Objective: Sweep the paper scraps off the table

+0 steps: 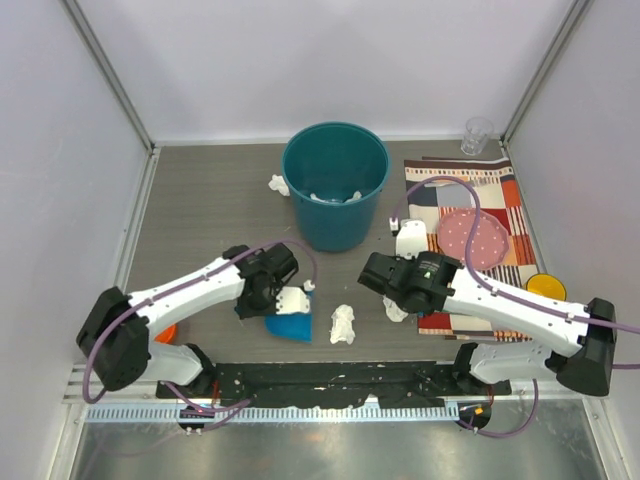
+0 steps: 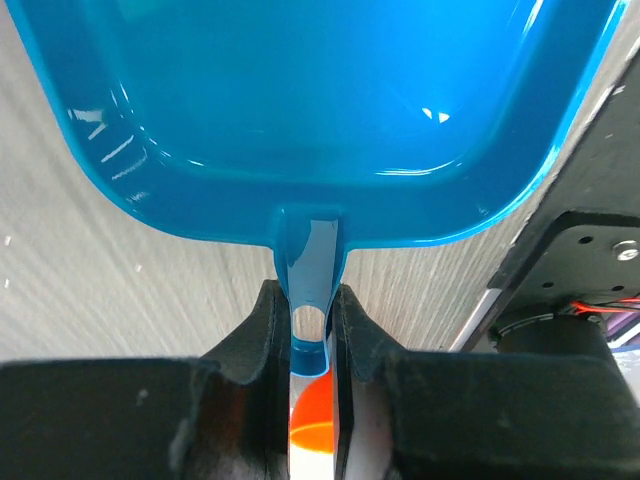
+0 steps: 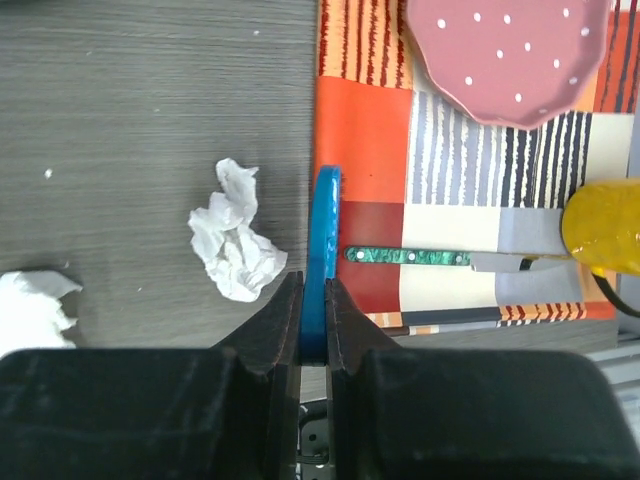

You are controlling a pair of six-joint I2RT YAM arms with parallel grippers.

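Left gripper (image 2: 310, 300) pinched the blue dustpan (image 2: 300, 100) by its handle. Right gripper (image 3: 313, 300) clamped a thin blue handle (image 3: 324, 225) beside a paper scrap (image 3: 235, 245).

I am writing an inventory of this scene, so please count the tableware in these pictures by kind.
plate: 1
yellow cup: 1
knife: 1
glass: 1
Total: 4
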